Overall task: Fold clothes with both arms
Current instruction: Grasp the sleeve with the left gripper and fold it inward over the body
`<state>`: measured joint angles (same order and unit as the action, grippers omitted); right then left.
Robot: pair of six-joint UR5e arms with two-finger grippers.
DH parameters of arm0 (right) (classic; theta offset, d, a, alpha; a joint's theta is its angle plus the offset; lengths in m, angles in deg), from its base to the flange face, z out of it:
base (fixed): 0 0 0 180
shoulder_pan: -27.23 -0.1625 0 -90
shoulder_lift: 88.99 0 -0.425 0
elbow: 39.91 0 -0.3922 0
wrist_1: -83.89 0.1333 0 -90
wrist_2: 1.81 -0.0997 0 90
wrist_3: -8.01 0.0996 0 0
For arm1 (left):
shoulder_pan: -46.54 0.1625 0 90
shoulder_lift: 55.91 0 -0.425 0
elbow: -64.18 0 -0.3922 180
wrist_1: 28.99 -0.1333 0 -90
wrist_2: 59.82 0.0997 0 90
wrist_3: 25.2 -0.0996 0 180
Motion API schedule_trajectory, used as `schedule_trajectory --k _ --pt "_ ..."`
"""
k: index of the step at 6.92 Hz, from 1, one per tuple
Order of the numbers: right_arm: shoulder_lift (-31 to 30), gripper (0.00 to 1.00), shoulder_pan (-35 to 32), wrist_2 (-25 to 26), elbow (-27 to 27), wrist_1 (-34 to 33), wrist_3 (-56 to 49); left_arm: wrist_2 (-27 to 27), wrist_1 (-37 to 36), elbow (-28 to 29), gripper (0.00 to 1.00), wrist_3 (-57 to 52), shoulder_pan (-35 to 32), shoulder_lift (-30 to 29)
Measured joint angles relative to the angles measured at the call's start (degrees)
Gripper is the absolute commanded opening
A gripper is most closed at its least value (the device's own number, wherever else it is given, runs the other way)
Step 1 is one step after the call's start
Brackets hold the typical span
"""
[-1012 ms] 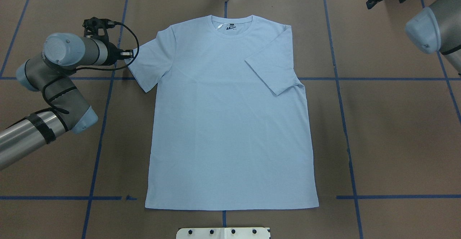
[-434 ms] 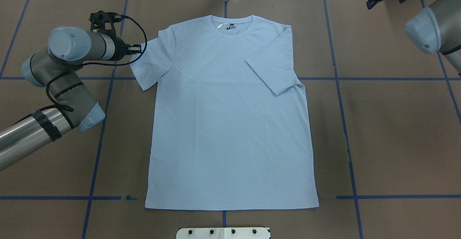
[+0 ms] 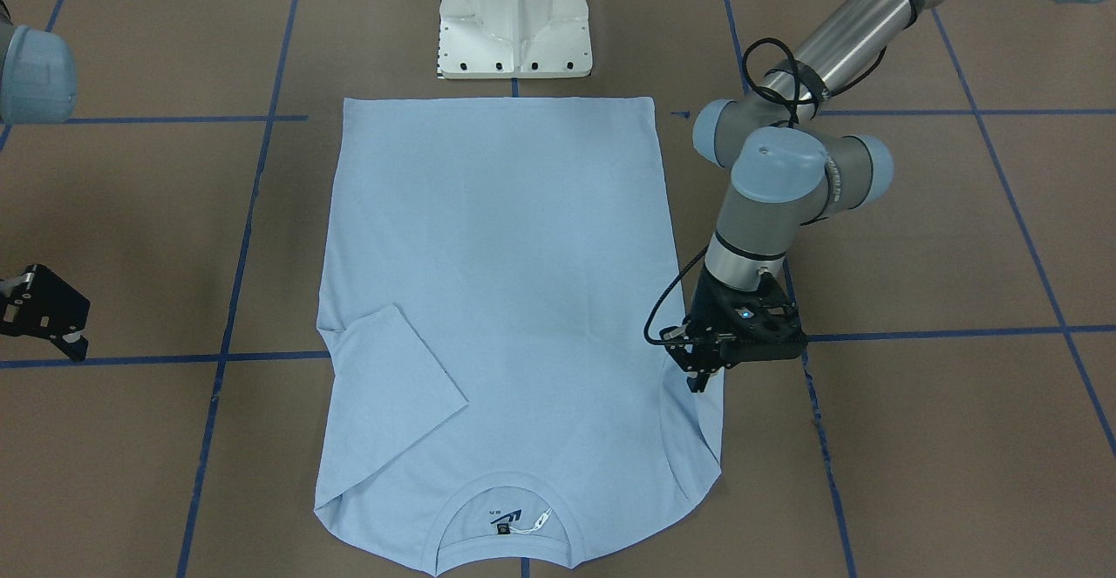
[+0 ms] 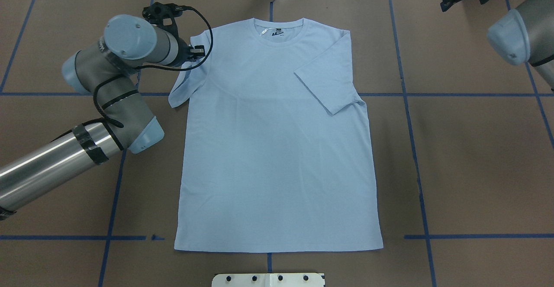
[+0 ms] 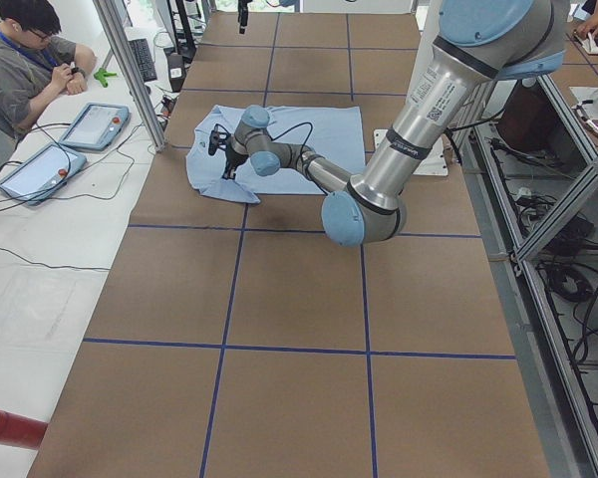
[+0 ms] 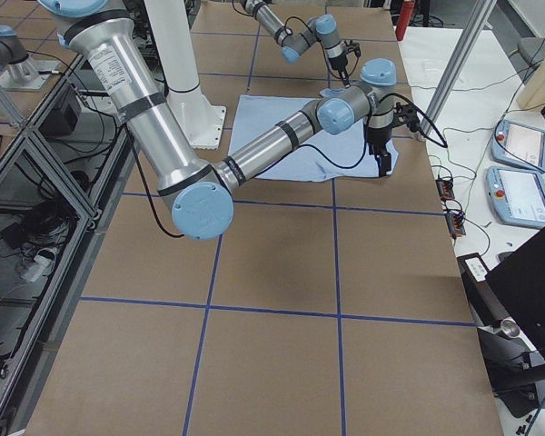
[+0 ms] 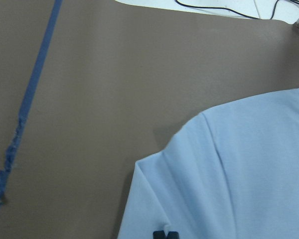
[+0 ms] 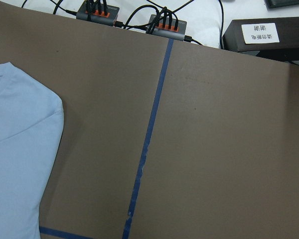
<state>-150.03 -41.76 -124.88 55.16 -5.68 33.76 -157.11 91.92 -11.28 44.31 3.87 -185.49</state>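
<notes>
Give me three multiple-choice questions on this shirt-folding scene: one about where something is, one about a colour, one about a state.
1. Where is the right tool relative to the T-shirt?
A) over its collar
B) off to one side, over bare table
C) on its hem

2. What colour are the tape lines?
A) yellow
B) red
C) blue

3. What is the state of the left tool?
A) shut on the sleeve
B) open over bare table
C) shut on the hem

Answers:
1 B: the front-facing view shows it well clear of the cloth.
2 C: every grid line is blue on the brown surface.
3 A: the sleeve's edge is pinched and raised off the table.
</notes>
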Motion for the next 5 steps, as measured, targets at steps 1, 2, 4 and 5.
schedule_trajectory --k 1,2,4,5 --pt "-0.02 1.00 0.00 0.00 0.00 0.01 0.02 0.99 -3.59 0.11 0.00 1.64 1.37 -2.50" --pt "-0.04 1.00 0.00 -0.04 0.04 0.01 0.06 2.01 -5.75 1.18 0.00 2.74 2.16 -4.74" --pt "-0.04 1.00 0.03 -0.01 0.10 0.01 0.11 3.20 -7.39 6.26 0.00 4.30 2.81 -9.15" --pt "-0.04 1.00 0.10 0.01 0.10 0.01 0.13 3.41 -7.52 7.45 0.19 4.78 3.31 -10.16"
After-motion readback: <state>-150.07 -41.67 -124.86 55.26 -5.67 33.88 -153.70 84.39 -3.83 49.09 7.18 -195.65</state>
